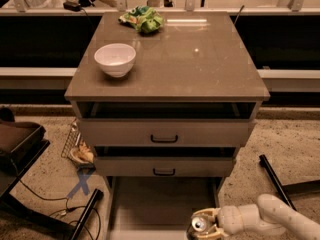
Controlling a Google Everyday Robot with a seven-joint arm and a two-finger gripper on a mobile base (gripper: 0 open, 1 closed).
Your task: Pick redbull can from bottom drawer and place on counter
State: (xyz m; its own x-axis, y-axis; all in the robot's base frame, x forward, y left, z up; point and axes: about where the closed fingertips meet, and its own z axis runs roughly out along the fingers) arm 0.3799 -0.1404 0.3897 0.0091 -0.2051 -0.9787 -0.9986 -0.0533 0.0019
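Note:
The redbull can [199, 225] is held up above the bottom drawer [150, 204], near its front right corner, its shiny round top showing. My gripper [204, 226] reaches in from the lower right on a white arm, and its fingers wrap both sides of the can. The bottom drawer is pulled out below the two upper drawers. The counter [200, 64] is the glossy grey-brown cabinet top above.
A white bowl [115, 59] stands at the counter's left and a green crumpled bag [142, 19] at its back. The two upper drawers [164, 133] stand slightly open. A black stand [30, 149], cables and a blue floor cross [81, 183] lie at the left; a black bar [272, 176] at the right.

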